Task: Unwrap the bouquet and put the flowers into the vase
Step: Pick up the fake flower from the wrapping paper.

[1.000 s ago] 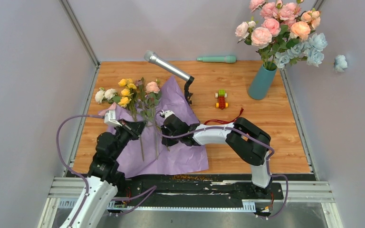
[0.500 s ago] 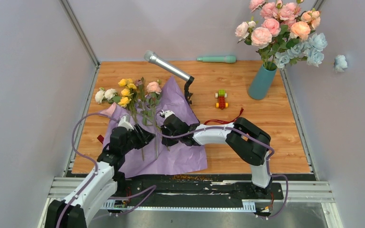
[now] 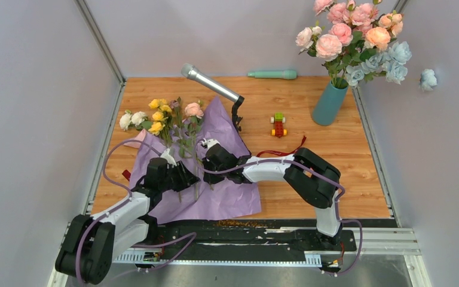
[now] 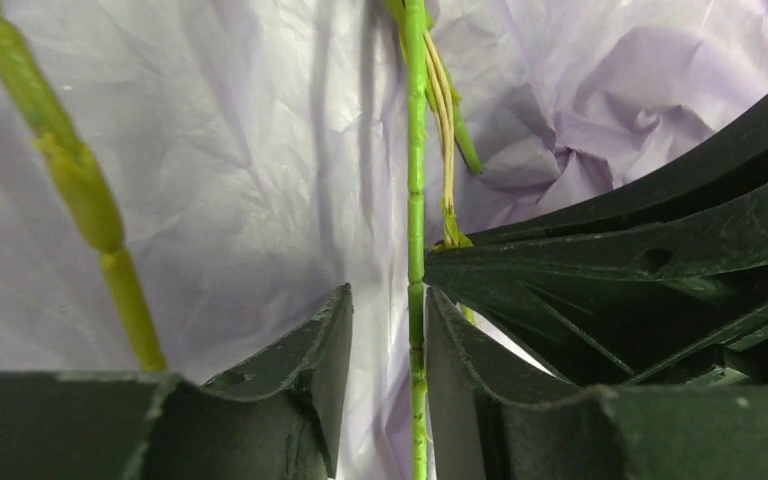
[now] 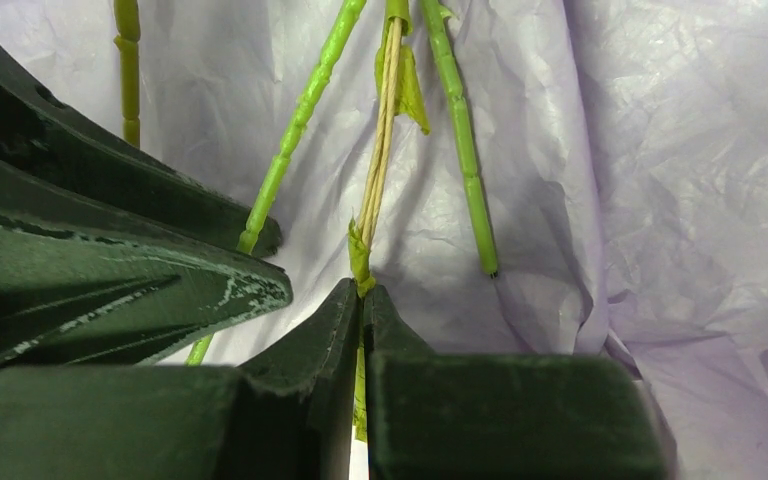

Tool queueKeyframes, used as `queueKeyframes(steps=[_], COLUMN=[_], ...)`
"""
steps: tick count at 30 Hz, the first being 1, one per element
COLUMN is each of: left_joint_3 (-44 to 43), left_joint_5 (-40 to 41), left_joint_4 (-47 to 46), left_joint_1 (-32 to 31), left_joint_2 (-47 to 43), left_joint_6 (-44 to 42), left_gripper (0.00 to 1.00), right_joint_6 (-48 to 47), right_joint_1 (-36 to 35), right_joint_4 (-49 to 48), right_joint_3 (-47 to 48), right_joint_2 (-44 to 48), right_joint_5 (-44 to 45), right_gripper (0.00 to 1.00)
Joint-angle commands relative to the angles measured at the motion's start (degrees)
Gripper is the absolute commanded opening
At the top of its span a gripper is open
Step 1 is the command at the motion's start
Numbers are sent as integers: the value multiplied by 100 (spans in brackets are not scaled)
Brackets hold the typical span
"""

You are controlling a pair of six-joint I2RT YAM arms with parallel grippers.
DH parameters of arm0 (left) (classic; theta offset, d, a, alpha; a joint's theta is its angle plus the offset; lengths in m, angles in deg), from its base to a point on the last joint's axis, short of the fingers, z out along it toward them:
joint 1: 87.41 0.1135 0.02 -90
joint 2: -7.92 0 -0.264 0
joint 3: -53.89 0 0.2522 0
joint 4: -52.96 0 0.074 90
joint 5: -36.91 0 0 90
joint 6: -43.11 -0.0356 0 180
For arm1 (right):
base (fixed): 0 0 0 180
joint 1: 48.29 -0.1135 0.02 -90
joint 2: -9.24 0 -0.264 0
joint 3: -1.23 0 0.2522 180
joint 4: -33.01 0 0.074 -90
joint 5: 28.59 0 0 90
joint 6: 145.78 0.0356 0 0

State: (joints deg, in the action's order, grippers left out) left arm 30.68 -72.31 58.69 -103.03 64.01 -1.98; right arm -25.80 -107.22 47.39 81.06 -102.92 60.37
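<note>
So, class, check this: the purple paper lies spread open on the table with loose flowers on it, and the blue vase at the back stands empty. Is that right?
Not quite: the vase is not empty; it holds pink, peach and pale blue flowers, as the top view shows. The rest stands.

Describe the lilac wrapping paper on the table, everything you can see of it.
The wrapping paper is a thin, crinkled lilac sheet, opened out on the wooden table at its near left, one corner peaking beside the microphone stand. The flowers lie across it, most heads past its far edge. The left pincer stands open around one stem; the right pincer, shut on another stem, is low over it.
</note>
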Motion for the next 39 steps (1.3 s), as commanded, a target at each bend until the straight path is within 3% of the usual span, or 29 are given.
queueKeyframes(steps=[1,5,8,10,21,27,29,34,39], left_joint_3=[-146,-127,-103,-112,-351,-1160,-1326,-1424,-1725], left_joint_5=[-234,-344,-437,-438,756,1121,1178,960,-447], left_joint_4=[-429,-648,-860,-823,861,1663,1761,1506,1237], left_joint_1=[-178,-230,-231,-231,-226,-223,-223,-223,-223], left_joint_2=[341,501,390,153,-2847,-3468,-3597,-3967,-3704], left_joint_6=[-227,-191,-110,-99,-47,-313,-360,-691,-1342], left_gripper=[38,26,5,0,0,0,0,0,0], right_joint_6=[42,32,26,26,85,53,-42,-406,-765], right_joint_1=[67,66,63,62,106,126,130,139,249], right_joint_4=[140,140,147,161,288,298,294,285,455], right_joint_3=[47,39,34,30,38,66,82,35,-89], right_joint_2=[-49,-53,-60,-52,-102,-137,-49,483,1593], right_joint_5=[198,200,196,214,341,286,247,200,-228], right_gripper=[3,2,2,2,0,1,8,34,60])
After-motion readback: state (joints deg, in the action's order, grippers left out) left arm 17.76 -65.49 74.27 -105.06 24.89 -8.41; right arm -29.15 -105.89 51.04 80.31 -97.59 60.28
